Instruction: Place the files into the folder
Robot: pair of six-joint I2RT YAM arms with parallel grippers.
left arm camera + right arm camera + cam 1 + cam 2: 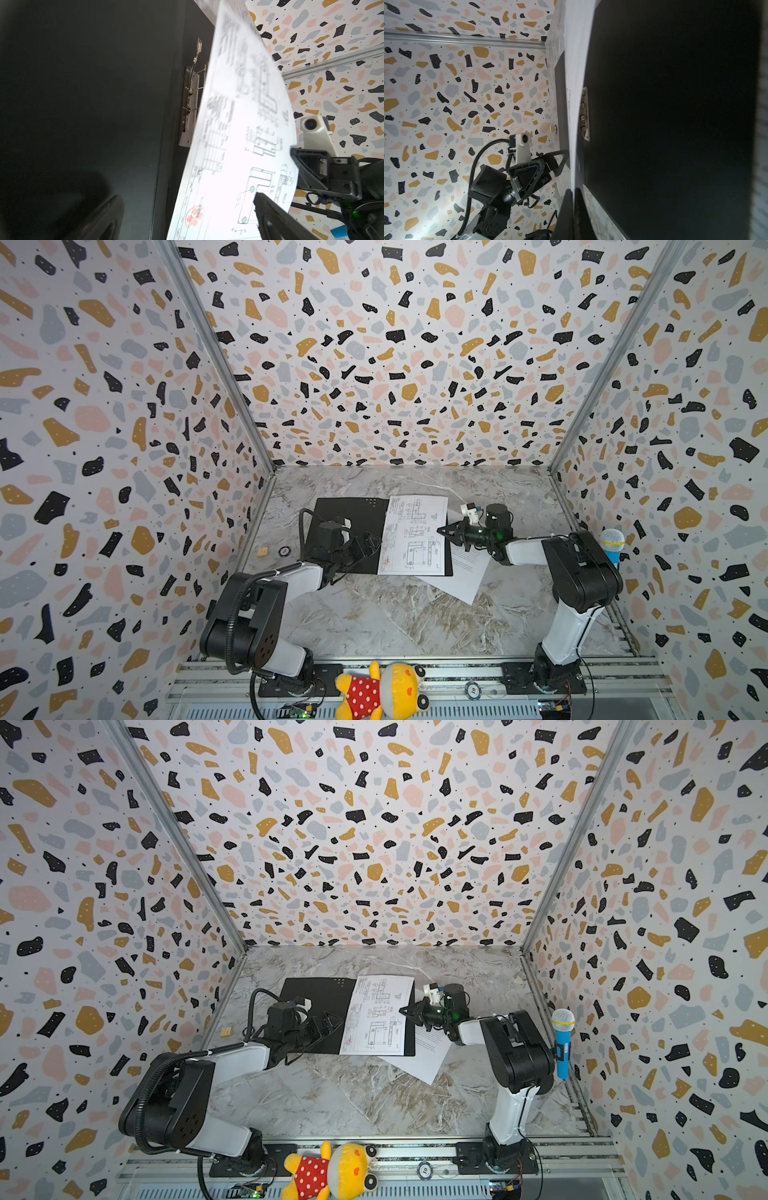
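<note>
Our right gripper (440, 531) is closed on the right edge of the drawing sheet (415, 535). In the right wrist view its two fingers (565, 216) stand together, with the white edge running up from between them. The sheet covers the right half of the open folder (349, 514), and in the left wrist view it bows up from the black inside. The folder's metal clip (189, 108) sits at the sheet's left edge, partly covered.

Our left gripper (374, 541) has its jaws wide apart and holds nothing. It reaches in from 8 o'clock of the folder, and its tips are at the left edge of the drawing sheet, over the black middle. In its wrist view one finger (270, 216) is in front of the sheet and the other is over bare folder. Whether they touch the paper we cannot tell.

The folder lies open at the middle of the table (374, 614), black side up. The text sheet (465, 572) lies on the table at 4 o'clock of the folder, outside it, partly under its right edge and under the right arm. A plush (382, 691) lies at 6 o'clock on the front rail, and a blue microphone (613, 549) stands at 3 o'clock by the wall.
</note>
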